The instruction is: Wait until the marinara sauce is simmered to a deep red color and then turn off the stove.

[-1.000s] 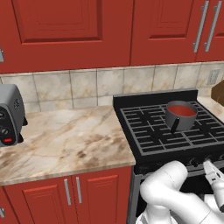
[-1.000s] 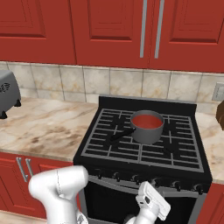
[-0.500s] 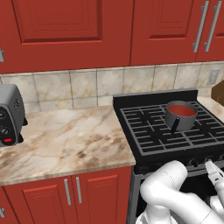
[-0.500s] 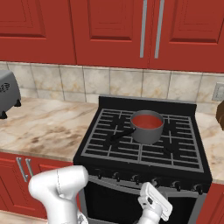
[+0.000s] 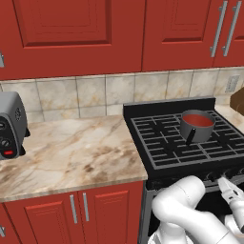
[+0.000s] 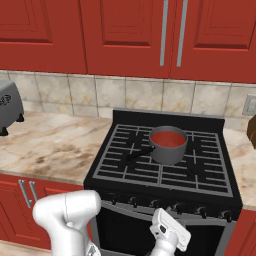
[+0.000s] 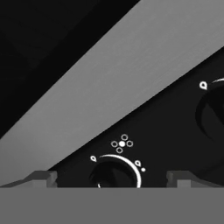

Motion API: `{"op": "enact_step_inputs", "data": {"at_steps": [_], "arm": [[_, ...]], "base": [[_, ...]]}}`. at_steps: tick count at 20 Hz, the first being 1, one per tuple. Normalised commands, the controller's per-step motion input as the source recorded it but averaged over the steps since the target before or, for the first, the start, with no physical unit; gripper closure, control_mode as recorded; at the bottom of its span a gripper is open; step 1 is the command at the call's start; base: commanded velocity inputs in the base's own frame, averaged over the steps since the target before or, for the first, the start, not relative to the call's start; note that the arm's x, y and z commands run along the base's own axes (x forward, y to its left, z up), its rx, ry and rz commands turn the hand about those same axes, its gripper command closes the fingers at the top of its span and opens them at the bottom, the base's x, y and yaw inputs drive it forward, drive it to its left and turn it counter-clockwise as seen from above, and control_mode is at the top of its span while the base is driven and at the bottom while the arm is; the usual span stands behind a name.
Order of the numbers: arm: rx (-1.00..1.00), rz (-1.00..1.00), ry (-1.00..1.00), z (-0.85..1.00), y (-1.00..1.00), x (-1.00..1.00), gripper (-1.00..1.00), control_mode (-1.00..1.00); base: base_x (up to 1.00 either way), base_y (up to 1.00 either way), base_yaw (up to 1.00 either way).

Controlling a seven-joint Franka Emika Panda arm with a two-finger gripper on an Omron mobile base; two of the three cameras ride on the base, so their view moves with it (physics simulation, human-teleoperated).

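Nearest to the hand camera, the 2 small dark fingertips of the two-finger gripper point(image 7: 111, 180) are seen standing wide apart, with nothing held between them; a round black control knob point(image 7: 114, 174) ringed by a white arc and small burner marks lies in the gap between them, close but apparently not touched. A second black knob point(image 7: 213, 114) is partly seen further along the same dark panel, and a flat silver band crosses the view beside the panel. From the right base view, the white gripper point(image 6: 170, 233) is seen held low in front of the black gas stove point(image 6: 162, 170), just below its row of front knobs and before the oven front. On the dark grid grates, toward the back right of the cooktop, the small grey saucepan point(image 6: 168, 145) with a dark handle is set upright, and the smooth red marinara sauce point(image 6: 168, 138) fills it as a flat disc; it is well apart from the jaws, above and beyond them. Further off, a marbled beige countertop point(image 5: 71, 152) and a small grey toaster point(image 5: 10, 125) are seen to the left. The sauce is judged to look fairly deep red, so the waiting is probably over; whether the burner is already off cannot be told, since no flame is visible either way.
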Motion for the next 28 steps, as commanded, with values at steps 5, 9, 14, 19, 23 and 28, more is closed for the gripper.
{"op": "enact_step_inputs", "data": {"at_steps": [5, 9, 14, 19, 23, 28], "arm": [[-0.01, 0.01, -0.02, 0.0, 0.08, 0.09, -1.0, -1.0], [0.0, 0.0, -0.02, 0.0, -0.07, 0.07, -1.0, -1.0], [0.0, 0.0, 0.0, 0.0, -0.18, 0.0, -1.0, -1.0], [0.0, 0.0, 0.0, -0.01, -0.3, 0.0, -1.0, -1.0], [0.0, 0.0, -0.03, -0.01, -0.16, 0.0, -1.0, -1.0], [0.0, 0.0, -0.04, 0.0, -0.03, 0.0, -1.0, -1.0]], "base": [[0.0, 0.0, 0.0], [0.0, 0.0, 0.0], [0.0, 0.0, 0.0], [0.0, 0.0, 0.0], [0.0, 0.0, 0.0], [0.0, 0.0, 0.0]]}}
